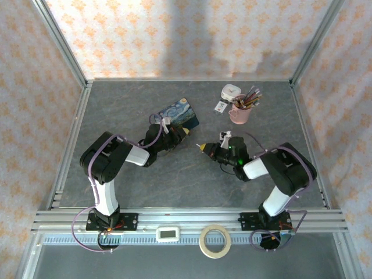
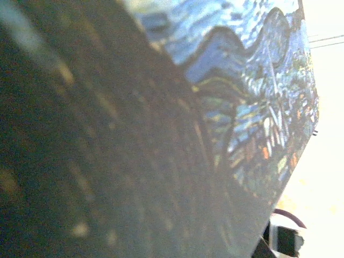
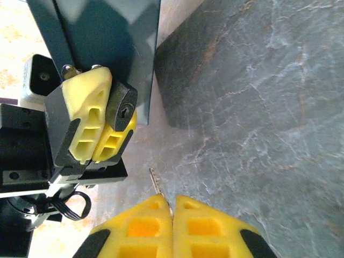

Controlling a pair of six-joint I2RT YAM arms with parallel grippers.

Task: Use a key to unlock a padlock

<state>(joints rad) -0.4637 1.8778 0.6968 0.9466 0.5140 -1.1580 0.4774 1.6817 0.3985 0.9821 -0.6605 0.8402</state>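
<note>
In the right wrist view, my left gripper (image 3: 107, 99) stands at the upper left. Its yellow fingers (image 3: 86, 110) are shut on the small dark padlock (image 3: 122, 110), whose keyhole faces the camera. My right gripper (image 3: 172, 203) is shut on the thin metal key (image 3: 156, 181). The key's blade sticks out toward the padlock, a short gap below it. From above, the left gripper (image 1: 182, 133) and right gripper (image 1: 203, 148) face each other at mid table, tips slightly apart.
The blue starry-night tin (image 1: 180, 114) lies right behind the left gripper and looms blurred in the left wrist view (image 2: 258, 80). A pink cup of coloured pencils (image 1: 240, 111) stands at the back right. A tape roll (image 1: 215, 241) sits on the front rail.
</note>
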